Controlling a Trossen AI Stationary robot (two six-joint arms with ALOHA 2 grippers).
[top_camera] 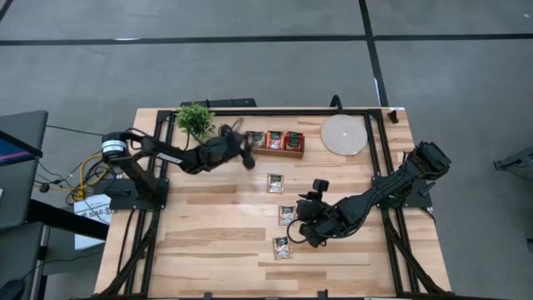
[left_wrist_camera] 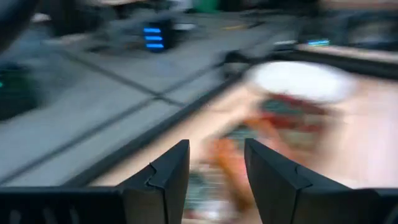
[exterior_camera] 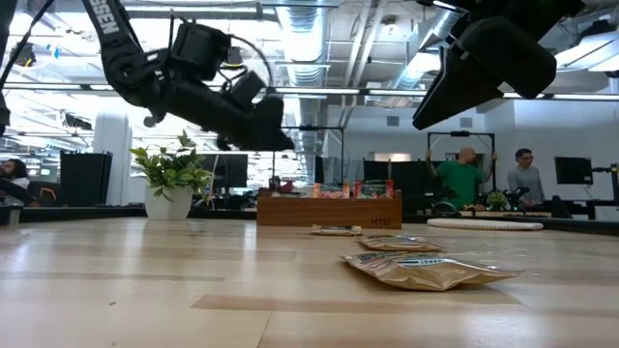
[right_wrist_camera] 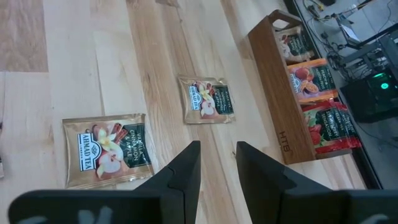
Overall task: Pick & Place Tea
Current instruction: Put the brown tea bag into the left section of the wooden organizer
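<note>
The left hand (top_camera: 247,155) hangs over the left end of the wooden tray (top_camera: 276,152) at the far side of the table (top_camera: 208,242), its fingers (left_wrist_camera: 163,180) parted with nothing between them. Tea sachets (top_camera: 274,139) stand in the tray's compartments. Three more sachets lie loose on the table: one (top_camera: 275,183) just near of the tray, one (top_camera: 286,214) further toward the near edge, one (top_camera: 282,247) nearest. The right hand (top_camera: 301,223) hovers beside the middle sachet, fingers (right_wrist_camera: 180,177) slightly apart and empty. A potted plant (top_camera: 195,119) stands left of the tray, a pale round disc (top_camera: 344,135) to its right.
</note>
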